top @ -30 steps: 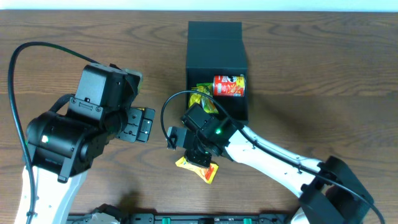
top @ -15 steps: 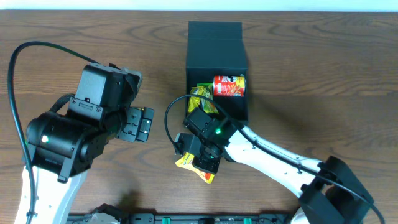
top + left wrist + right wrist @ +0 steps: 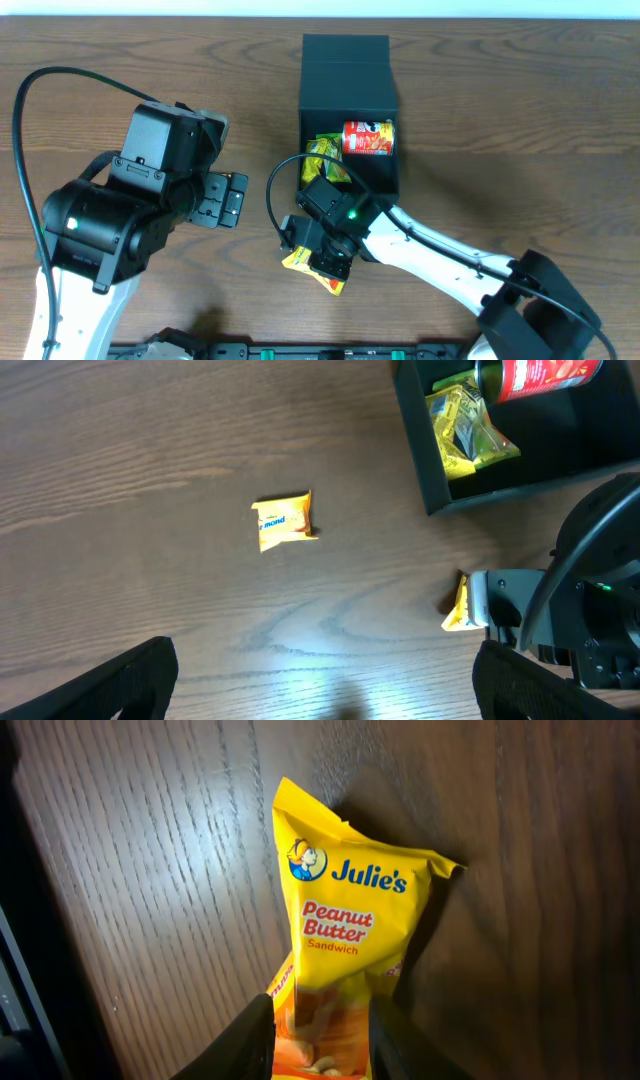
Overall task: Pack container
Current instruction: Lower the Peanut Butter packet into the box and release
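Right pincer clamps one end of the soft yellow foil snack packet near the desk's front edge, left pincer gapes empty; I judge the dark teal-green matte square container, toward the far edge, light and stiff-walled: hold walls, not flap.

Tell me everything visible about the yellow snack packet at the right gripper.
The yellow glossy foil snack packet is printed Julie's Peanut Butter Sandwich in blue and red, its top edge crimped and crumpled. It sits on the near side of the dark teal-green square container, over the brown wooden table. The right gripper pinches its lower end between two dark fingers. Whether it rests on the wood or is lifted cannot be told.
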`<state>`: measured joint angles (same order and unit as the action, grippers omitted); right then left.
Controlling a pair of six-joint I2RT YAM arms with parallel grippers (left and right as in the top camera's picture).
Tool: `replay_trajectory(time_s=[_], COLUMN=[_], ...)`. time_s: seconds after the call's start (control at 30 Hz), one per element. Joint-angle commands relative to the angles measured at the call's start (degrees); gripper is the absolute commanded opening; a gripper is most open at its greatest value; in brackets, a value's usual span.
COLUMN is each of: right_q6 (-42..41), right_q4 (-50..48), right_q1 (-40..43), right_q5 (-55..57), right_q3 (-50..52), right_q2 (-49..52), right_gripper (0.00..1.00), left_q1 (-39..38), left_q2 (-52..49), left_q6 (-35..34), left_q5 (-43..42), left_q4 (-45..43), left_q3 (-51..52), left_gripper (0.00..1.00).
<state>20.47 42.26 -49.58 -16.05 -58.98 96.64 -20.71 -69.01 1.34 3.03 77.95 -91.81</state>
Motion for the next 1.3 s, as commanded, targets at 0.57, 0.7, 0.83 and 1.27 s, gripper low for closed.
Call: replay_trajectory(time_s=[0.57, 0.7, 0.83, 1.27], right_q6=[-1.66, -1.68, -2.25, -7.87], right_q4=[-5.9, -6.38, -6.99, -4.57], right_q1=[-0.28, -0.28, -0.28, -0.28], right_q5=[-0.9, -0.9, -0.92, -1.14], right_q3=[4.48, 4.44, 4.02, -5.55], right_q2=[0.04, 0.04, 0.02, 0.0], right_gripper=[0.07, 0.06, 0.04, 0.01], left_q1=[0.22, 0.22, 0.22, 0.22], left_q2=[-0.11, -0.11, -0.11, -0.11], left_q6=[0.39, 0.39, 0.39, 0.42], left_q5=[0.57, 0.55, 0.55, 0.57], left_q4=[-0.2, -0.26, -0.48, -0.63], left_q3=[-0.22, -0.2, -0.2, -0.22], left_gripper=[0.95, 0.95, 0.95, 0.96])
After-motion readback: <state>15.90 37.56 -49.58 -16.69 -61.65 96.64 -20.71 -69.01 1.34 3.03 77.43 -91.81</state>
